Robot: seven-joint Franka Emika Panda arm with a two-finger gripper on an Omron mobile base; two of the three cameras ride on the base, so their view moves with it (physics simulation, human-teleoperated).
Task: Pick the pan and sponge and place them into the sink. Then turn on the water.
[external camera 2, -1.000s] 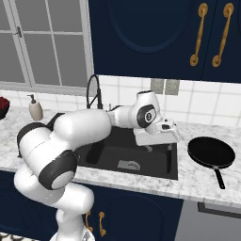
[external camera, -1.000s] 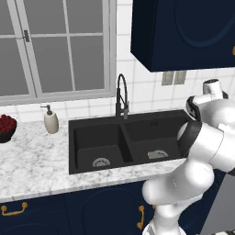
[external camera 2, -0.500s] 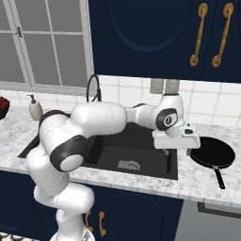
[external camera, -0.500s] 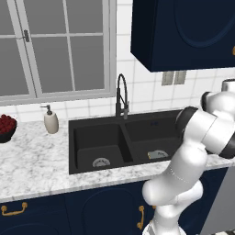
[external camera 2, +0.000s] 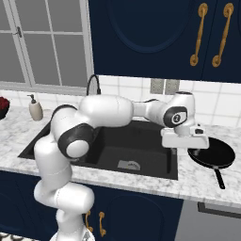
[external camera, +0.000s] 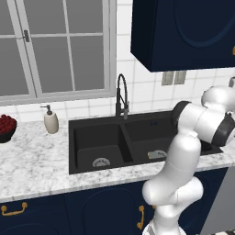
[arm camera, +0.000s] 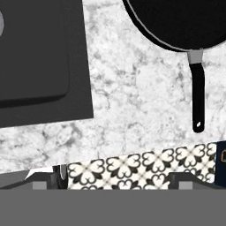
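The black pan point(external camera 2: 212, 153) rests on the marble counter right of the sink point(external camera 2: 141, 141), its handle point(external camera 2: 219, 178) pointing to the counter's front edge. My gripper point(external camera 2: 183, 147) hangs above the counter strip between sink and pan, pointing down. In the hand view its tips stand wide apart at the bottom, so the gripper point(arm camera: 117, 176) is open and holds nothing; the pan point(arm camera: 176, 22) is at the top right and the sink point(arm camera: 35, 57) at the left. The sponge point(external camera: 155, 155) lies in the right basin by the drain. No water runs from the black faucet point(external camera: 121, 96).
A beige soap dispenser point(external camera: 50, 121) and a dark bowl of red fruit point(external camera: 5, 126) stand on the counter left of the sink. Dark blue wall cabinets point(external camera 2: 155, 33) hang above. Past the counter's front edge shows the patterned floor point(arm camera: 141, 165).
The arm has swung right, from over the sink's right basin to above the counter beside the pan. The pan and sponge have not moved.
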